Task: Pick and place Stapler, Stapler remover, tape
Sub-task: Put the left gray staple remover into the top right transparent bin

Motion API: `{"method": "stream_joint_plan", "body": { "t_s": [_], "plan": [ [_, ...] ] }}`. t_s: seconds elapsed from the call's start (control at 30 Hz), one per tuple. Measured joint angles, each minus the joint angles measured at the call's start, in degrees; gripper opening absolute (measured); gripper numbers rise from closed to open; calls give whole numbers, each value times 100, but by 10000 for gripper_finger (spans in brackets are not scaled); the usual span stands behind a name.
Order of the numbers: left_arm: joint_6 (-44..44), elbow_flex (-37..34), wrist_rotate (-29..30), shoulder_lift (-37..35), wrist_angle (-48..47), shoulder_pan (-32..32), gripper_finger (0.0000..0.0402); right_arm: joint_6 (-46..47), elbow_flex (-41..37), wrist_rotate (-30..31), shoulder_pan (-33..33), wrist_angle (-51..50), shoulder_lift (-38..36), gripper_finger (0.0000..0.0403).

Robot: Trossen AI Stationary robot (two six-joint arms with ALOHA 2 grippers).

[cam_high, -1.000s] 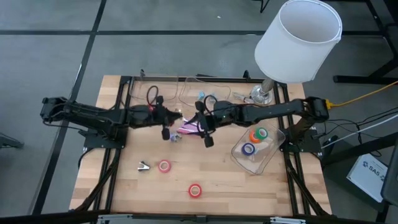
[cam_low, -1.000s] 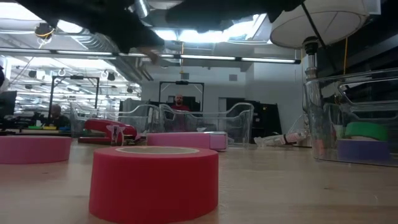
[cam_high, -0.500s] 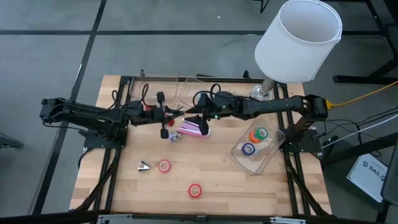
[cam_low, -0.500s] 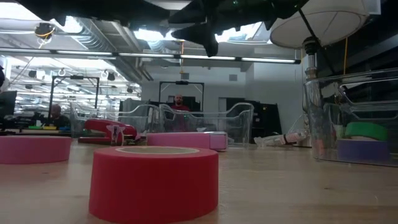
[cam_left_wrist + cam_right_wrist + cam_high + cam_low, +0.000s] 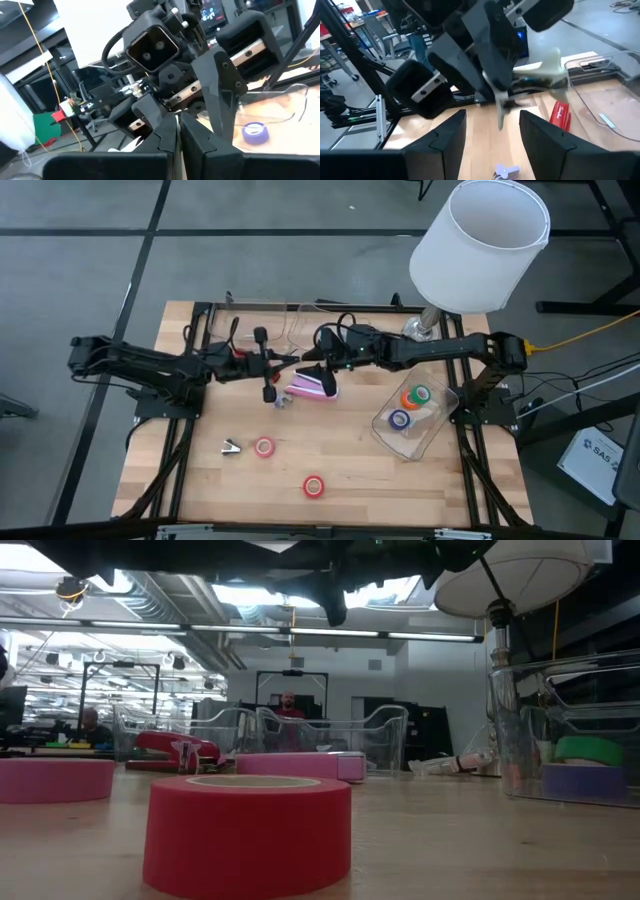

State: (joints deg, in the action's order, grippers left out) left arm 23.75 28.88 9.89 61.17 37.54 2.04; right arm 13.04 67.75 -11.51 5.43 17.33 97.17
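- The red tape roll [image 5: 314, 486] lies nearest the front edge of the table, well apart from the clear bin [image 5: 435, 438] on the right side.
- A pink tape roll [image 5: 264, 446] sits a little farther back, with a small silvery claw-shaped piece [image 5: 231, 447] just beside it, on the side away from the bin.
- The bin already holds three rolls: a blue-purple one [image 5: 400, 420], an orange one [image 5: 409, 399] and a green one [image 5: 422, 393].
- Farther back than the bin, near mid-table, lies the pink stapler [image 5: 308, 388], with a small pale piece [image 5: 281, 402] close by.
- The right gripper [image 5: 318, 377] hangs over that stapler, fingers spread wide and empty. The left gripper [image 5: 266, 378] faces it from the far side of the stapler, fingers pressed together and holding a thin, pale thing.
- A red stapler [image 5: 561, 115] rests beyond, toward the table's back edge, near other clear bins [image 5: 330, 735].
- Judging by this, a hand-over is in hand: the right gripper must close on the thin thing at the left gripper's fingertips, then the left must open. The two loose rolls are left.
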Motion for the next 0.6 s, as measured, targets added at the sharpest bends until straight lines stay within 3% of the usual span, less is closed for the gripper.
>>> {"method": "stream_joint_plan", "body": {
  "t_s": [0.17,0.6],
  "plan": [
    [86,0,120,94,233,0,6,-152,0,-53,68,11,0,165],
    [76,0,129,57,105,33,7,-496,0,-57,90,26,0,9]
  ]
}}
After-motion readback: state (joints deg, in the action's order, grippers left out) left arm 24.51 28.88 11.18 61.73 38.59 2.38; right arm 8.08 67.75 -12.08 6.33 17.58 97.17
